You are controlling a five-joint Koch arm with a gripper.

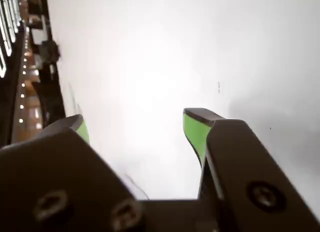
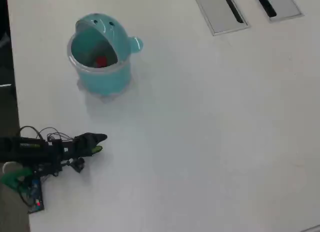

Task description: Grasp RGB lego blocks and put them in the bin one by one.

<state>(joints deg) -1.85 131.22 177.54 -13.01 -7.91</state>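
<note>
Jaws apart and empty: in the wrist view my two green-padded fingers (image 1: 196,129) stand spread at the lower edge of the frame, with only bare white table (image 1: 165,57) in the gap between them and nothing pinched. My gripper (image 2: 98,143) sits at the lower left of the overhead view, tucked close to my base and its tangle of wires, pointing right across the table, low, though I cannot tell whether it touches. The bin (image 2: 100,67) stands in the upper left of that view, well apart from me, its hooded mouth turned so the opening faces up to the camera; that leaves the way in clear from above, which I judge is why it is set so. Inside it I see a red block (image 2: 101,61) lying on the floor of the bin. Of the blue and yellow-green blocks I see nothing on the table in either view; they may lie in the bin under the hood or the rim's shadow, but I cannot tell. At the upper right of the overhead view two grey slotted panels (image 2: 220,9) are let into the table, far from my work. With my jaws slack, my arm folded back and no loose block showing, I judge the task to be near done or done, and my pose reads as a rest rather than an approach.
</note>
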